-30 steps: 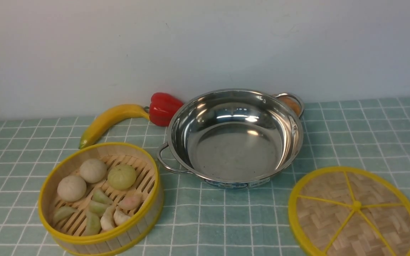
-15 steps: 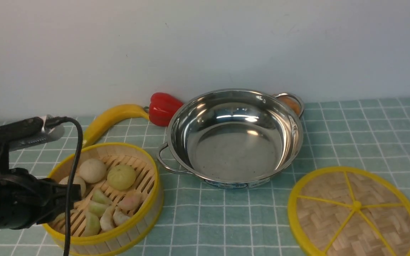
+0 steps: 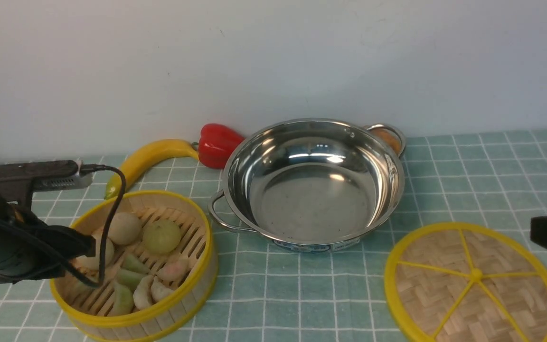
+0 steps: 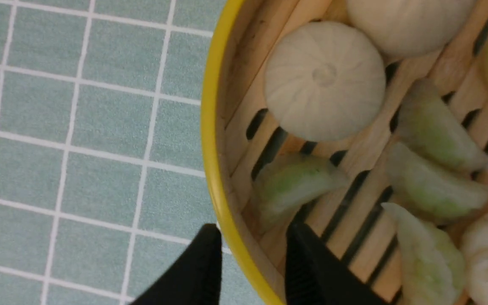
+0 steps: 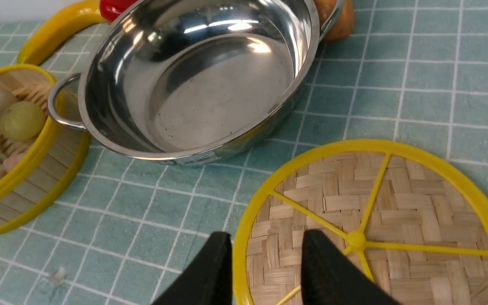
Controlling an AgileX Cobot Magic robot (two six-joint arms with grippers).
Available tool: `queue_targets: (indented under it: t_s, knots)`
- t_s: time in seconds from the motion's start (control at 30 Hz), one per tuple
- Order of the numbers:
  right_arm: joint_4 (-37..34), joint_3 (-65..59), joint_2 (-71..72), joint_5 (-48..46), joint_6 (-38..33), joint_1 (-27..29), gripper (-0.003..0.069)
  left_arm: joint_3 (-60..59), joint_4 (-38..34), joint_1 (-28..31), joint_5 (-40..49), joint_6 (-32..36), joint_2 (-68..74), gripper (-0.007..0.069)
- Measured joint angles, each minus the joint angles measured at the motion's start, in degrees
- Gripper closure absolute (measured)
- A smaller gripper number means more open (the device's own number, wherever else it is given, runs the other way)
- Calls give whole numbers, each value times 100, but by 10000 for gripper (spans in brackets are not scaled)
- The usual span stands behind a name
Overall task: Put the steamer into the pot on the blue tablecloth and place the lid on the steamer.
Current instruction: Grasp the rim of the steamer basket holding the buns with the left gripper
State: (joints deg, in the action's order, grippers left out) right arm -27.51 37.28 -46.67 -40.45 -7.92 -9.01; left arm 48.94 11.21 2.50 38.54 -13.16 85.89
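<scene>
The blue tablecloth (image 3: 468, 180) was seen spread over the whole counter, and one of each task thing was counted on it. The largest was the single pot (image 3: 311, 209), which was found empty, standing in the middle towards the back, with two loop handles. One lid (image 3: 473, 280), with five yellow spokes, was laid flat on the cloth at the robot's right, nearer than the pot and apart from it. One steamer (image 3: 178, 304) was placed on the cloth at the robot's left, just beside the pot's near handle (image 3: 219, 213) but not in the pot, so the first step was judged not yet done. Being round, it offered no long axis. Further back one banana (image 3: 145, 159) and one red pepper (image 3: 216, 145) were noted, and one small orange-brown thing (image 3: 390, 138), half hidden, behind the far handle. In the steamer three round buns (image 3: 162, 236) were counted and at least six dumplings (image 3: 136, 262), a part being covered by the left arm (image 3: 12, 247). The left tool (image 4: 253, 237) was held at the steamer's left side with jaws moderately parted, one finger outside the wall and one inside, the yellow rim between them; a gap was seen, so nothing was judged to be gripped. From this tool the pot lay to the right, across the steamer, and the left arm was clearly the nearer one. The right tool (image 5: 266, 237) hovered by the lid, parted to a middle width and holding nothing.
</scene>
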Motion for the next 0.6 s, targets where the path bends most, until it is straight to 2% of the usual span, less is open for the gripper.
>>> queue_targets:
  t_s: [0.17,0.6]
  knots:
    - [0,0,0,-44,0,0,410,96,235,0,-129,-130,350,402]
    - [-2,0,0,-126,0,0,410,229,1119,0,-452,-1224,951,403]
